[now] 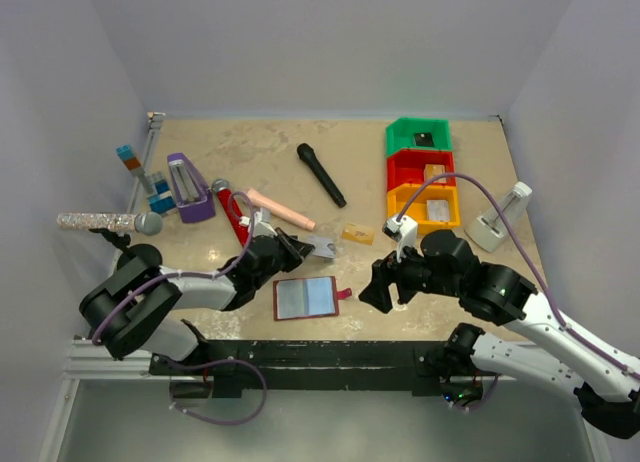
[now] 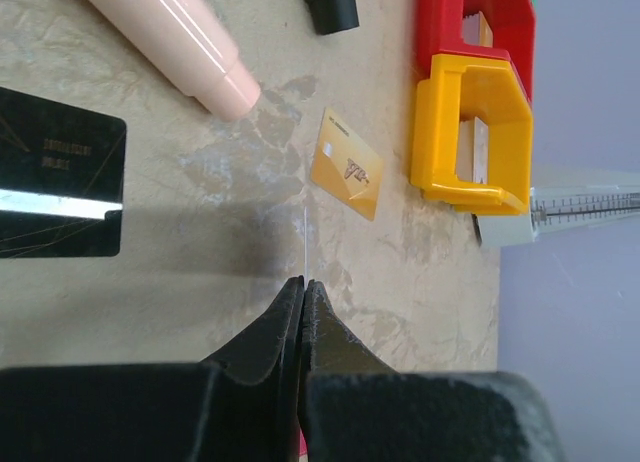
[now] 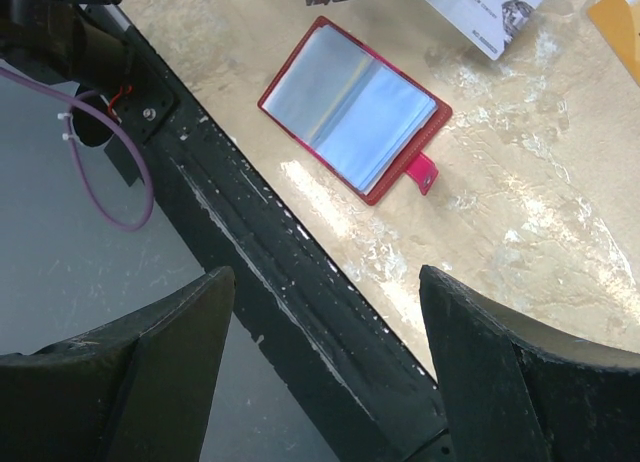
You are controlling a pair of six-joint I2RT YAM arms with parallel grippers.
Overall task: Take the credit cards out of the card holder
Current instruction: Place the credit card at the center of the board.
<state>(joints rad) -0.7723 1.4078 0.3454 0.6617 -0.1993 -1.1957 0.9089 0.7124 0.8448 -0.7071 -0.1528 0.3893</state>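
Note:
The dark red card holder [image 1: 305,297] lies open near the table's front edge, its pale shiny sleeves [image 3: 350,107] facing up and its red tab [image 3: 424,172] to the right. My left gripper [image 1: 303,247] is shut on a silver-grey card [image 1: 323,247], which shows edge-on as a thin line [image 2: 303,237] beyond the fingertips and partly in the right wrist view [image 3: 485,12]. A tan-gold card [image 1: 357,233] lies on the table just beyond it. A black card [image 2: 55,187] lies flat to its left. My right gripper [image 1: 375,287] is open and empty over the front edge, right of the holder.
Green [image 1: 420,137], red [image 1: 420,167] and yellow [image 1: 425,207] bins stand at the back right, next to a white stand [image 1: 500,222]. A pink cylinder [image 1: 280,209], a black microphone [image 1: 320,174], a red microphone [image 1: 232,212] and a purple object [image 1: 188,187] lie behind the left arm.

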